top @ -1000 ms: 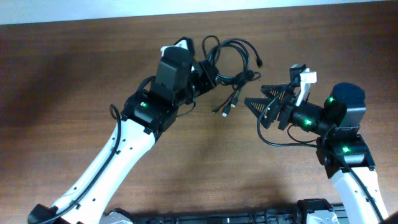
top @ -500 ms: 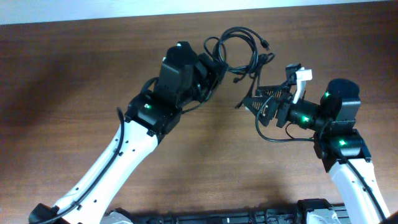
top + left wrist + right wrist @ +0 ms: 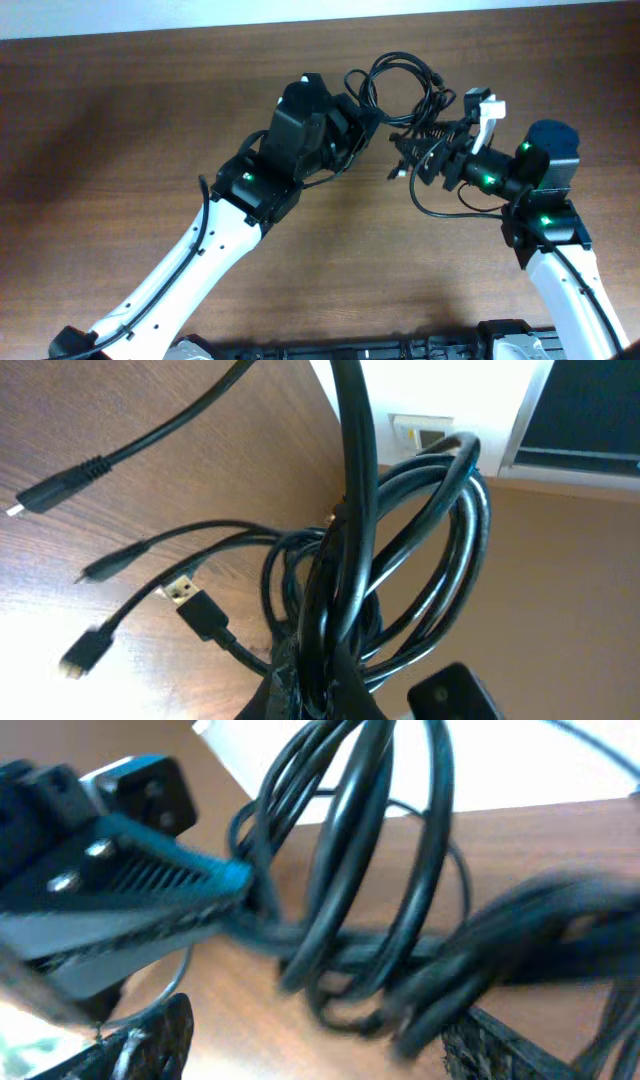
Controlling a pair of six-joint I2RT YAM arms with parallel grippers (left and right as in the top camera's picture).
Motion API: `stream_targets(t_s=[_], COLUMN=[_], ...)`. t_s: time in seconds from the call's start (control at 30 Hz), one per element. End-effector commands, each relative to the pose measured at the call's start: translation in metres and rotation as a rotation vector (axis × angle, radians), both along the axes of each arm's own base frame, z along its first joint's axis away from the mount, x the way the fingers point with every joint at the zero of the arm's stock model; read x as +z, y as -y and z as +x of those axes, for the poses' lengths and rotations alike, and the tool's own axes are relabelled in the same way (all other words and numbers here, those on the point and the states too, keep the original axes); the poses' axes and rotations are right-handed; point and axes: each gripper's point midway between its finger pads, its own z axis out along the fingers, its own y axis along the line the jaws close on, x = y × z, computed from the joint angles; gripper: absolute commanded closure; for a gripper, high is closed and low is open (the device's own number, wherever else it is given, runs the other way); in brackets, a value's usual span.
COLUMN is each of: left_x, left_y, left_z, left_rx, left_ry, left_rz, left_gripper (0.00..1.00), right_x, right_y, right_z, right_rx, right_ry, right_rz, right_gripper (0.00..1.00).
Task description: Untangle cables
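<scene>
— Cables (image 3: pixel 355 480): what are they like?
— Glossy black cord, round and smooth, wound into several loops that cross one another. They bunch together where the left gripper (image 3: pixel 368 112) has its jaws closed on them. From there the loops fan out near the far edge of the table (image 3: pixel 120 120), which is brown wood with a fine grain.
— Any ends showing?
— Four, in the left wrist view. One is a flat USB plug (image 3: pixel 200 615) with a bright metal tip. The other three are small moulded plugs, and one has a ribbed sleeve. The strands overlap too much to say which end belongs to which loop.
— And the right gripper (image 3: pixel 408 152)?
— Its jaws stand apart, with the strands that trail from the bundle running across the gap. The finger at the lower right of its own view has a woven-looking black surface. That view is smeared with blur, so I cannot tell whether either finger touches the cord.
— What is cut off?
— The tallest strand leaves the top of the left wrist view. The left fingers sit almost below its bottom edge. From overhead, the left wrist covers the spot where the bundle is pinched.
</scene>
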Motion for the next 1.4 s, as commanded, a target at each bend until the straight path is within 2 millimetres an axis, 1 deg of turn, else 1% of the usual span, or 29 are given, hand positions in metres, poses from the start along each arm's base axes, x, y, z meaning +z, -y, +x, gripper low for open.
stream_targets(t_s=[0.0,0.07,0.3,0.67,0.77,0.87,0.93,1.03,1.1,1.13,1.17,1.23,1.37], left_x=[0.020,0.020,0.022,0.023,0.021,0.020,0.017,0.009,0.007,0.006,0.007,0.008,0.009], left_y=[0.010,0.011,0.015,0.020,0.015,0.007,0.002,-0.009,-0.017,-0.021,-0.023,-0.022,-0.017], left_z=[-0.013,-0.015,-0.021,-0.027,-0.020,-0.009,-0.006,0.000,0.006,0.008,0.009,0.007,0.001], left_rx=[-0.072,-0.083,-0.121,-0.165,-0.149,-0.174,-0.203,-0.199,-0.205,-0.210,-0.219,-0.251,-0.285], left_ry=[0.013,0.011,0.001,-0.003,0.075,0.249,0.330,0.330,0.357,0.367,0.375,0.386,0.385], left_rz=[-0.058,-0.061,-0.075,-0.085,-0.024,0.118,0.201,0.250,0.286,0.298,0.302,0.290,0.268], left_gripper=[1.00,1.00,1.00,1.00,1.00,1.00,1.00,1.00,1.00,1.00,1.00,1.00,1.00], right_x=[-0.004,-0.007,-0.010,-0.012,-0.010,-0.006,-0.002,0.000,0.001,0.002,0.004,0.010,0.009], right_y=[0.014,0.019,0.027,0.026,0.018,0.004,-0.006,-0.010,-0.011,-0.015,-0.017,-0.025,-0.026], right_z=[0.018,0.023,0.028,0.028,0.021,0.008,-0.004,-0.009,-0.011,-0.015,-0.019,-0.033,-0.035], right_rx=[-0.111,-0.152,-0.202,-0.199,-0.138,-0.003,0.097,0.139,0.154,0.195,0.222,0.324,0.362], right_ry=[0.008,0.004,0.000,-0.010,-0.003,0.085,0.163,0.196,0.211,0.253,0.280,0.395,0.548], right_rz=[-0.038,-0.050,-0.066,-0.066,-0.056,-0.093,-0.118,-0.125,-0.130,-0.142,-0.146,-0.167,-0.255], right_gripper=[0.29,0.29,0.30,0.31,0.31,0.30,0.28,0.21,0.19,0.19,0.19,0.19,0.18])
